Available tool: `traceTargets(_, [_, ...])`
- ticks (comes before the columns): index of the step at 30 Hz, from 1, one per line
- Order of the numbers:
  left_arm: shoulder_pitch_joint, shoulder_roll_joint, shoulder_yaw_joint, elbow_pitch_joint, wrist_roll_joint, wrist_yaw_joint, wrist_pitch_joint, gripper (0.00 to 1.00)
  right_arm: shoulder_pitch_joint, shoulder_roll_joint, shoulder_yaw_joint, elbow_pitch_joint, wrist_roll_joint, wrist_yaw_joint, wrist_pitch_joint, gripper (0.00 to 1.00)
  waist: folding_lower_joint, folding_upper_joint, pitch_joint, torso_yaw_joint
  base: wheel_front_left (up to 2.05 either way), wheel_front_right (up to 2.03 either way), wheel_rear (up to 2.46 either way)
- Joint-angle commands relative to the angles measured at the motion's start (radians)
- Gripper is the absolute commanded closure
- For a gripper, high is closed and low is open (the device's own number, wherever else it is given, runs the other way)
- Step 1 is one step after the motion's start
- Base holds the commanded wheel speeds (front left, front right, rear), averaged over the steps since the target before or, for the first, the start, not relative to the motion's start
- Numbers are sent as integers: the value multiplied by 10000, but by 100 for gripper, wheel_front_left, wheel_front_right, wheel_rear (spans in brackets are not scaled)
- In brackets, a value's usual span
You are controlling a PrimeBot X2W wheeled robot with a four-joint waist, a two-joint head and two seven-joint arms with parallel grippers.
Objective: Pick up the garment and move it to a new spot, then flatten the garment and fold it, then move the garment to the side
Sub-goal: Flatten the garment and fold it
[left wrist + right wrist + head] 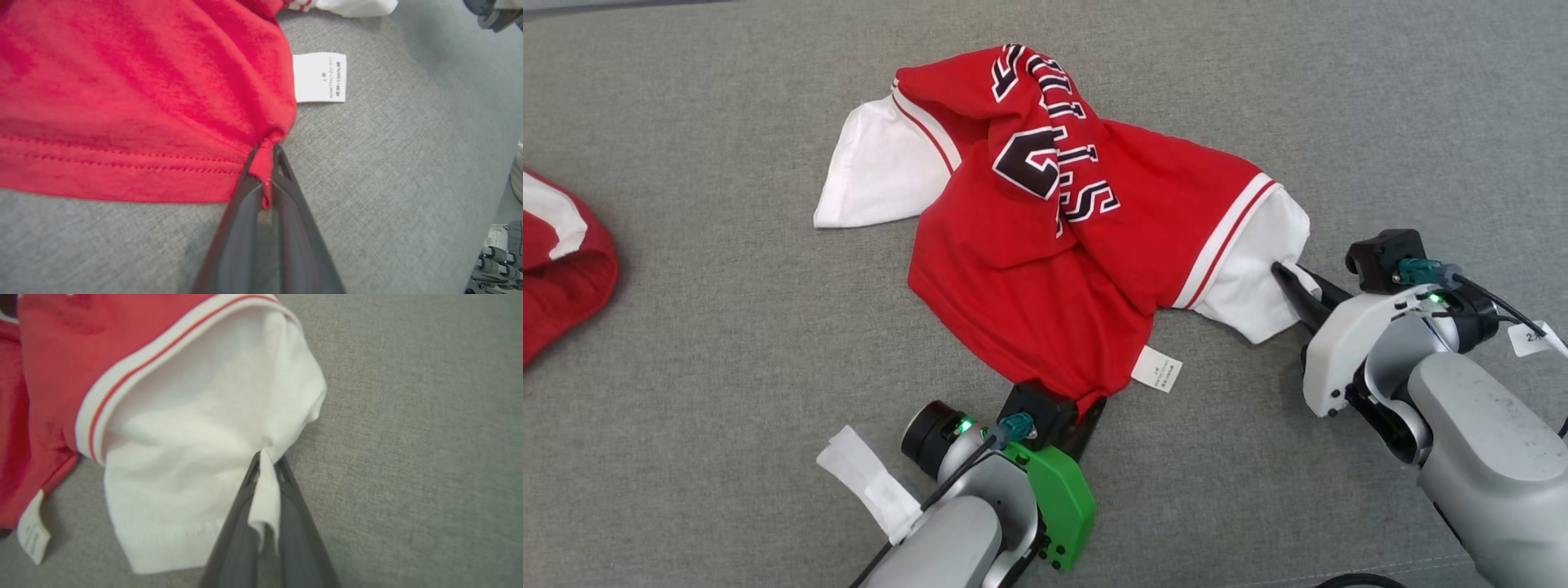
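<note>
In the head view, the garment (1045, 245), a red jersey with white sleeves and black lettering, is seen crumpled in the middle of the grey surface (686, 392). Its near red hem is pinched by the left gripper (1089, 406), and its white sleeve (1258, 278) on the right is gripped by the right gripper (1290, 278). A care label (1156, 368) is laid on the surface just beside the hem. A second red cloth (560, 261) is seen at the left edge, well apart.

In the left wrist view, the left gripper (267, 155) is shown closed narrowly on a bunched fold of the red hem. The care label is seen just beyond it, flat on the grey.

In the right wrist view, the right gripper (267, 459) is shown clamped on a tuck of the white sleeve's edge, with a strip of white cloth held between the fingers. The sleeve is bordered by a white band with a red stripe.
</note>
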Motion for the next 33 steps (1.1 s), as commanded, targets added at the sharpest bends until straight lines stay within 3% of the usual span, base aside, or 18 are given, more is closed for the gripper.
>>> traceTargets(1, [438,142,-212,781,-114,46,237,100,263,-59,-64,-97,324,-14,-96,100,0,0,-105,-80,0,0,0])
traceTargets(6, [565,258,272,861,-521,203,-340,100,767,-186,-632,-1052,1716,-13,-398,100,0,0,-466,-146,0,0,0])
traceTargets(11, [955,747,1249,-1147,-1605,20,-606,100,1735,-849,-1792,-3172,3892,-13,-180,100,0,0,-1012,-162,0,0,0])
traceTargets(13, [1338,1191,1676,-2560,-2038,111,-348,100,2222,-1244,-2273,-4185,4682,-13,63,100,0,0,-1259,-169,0,0,0])
traceTargets(18, [2152,3145,2563,-6832,-2417,686,1112,100,3204,-1969,-3929,-6533,6357,-7,466,100,0,0,-1756,-262,0,0,0])
traceTargets(21, [2155,4082,3140,-9041,-2703,980,2130,100,3511,-2170,-4950,-7609,7004,-7,683,100,0,0,-1929,-270,0,0,0])
traceTargets(24, [1489,4647,3855,-10462,-3220,1124,3013,100,3312,-2201,-5894,-8324,7375,-7,1056,100,0,0,-1908,-293,0,0,0])
traceTargets(28, [-99,5060,4790,-10848,-4089,1082,3996,100,2313,-2133,-6920,-8447,7564,-7,1779,100,0,0,-1574,-324,0,0,0])
traceTargets(33, [-1919,5087,4994,-10174,-4878,857,4982,100,596,-1712,-7045,-7785,7018,-7,2798,100,0,0,-813,-434,0,0,0])
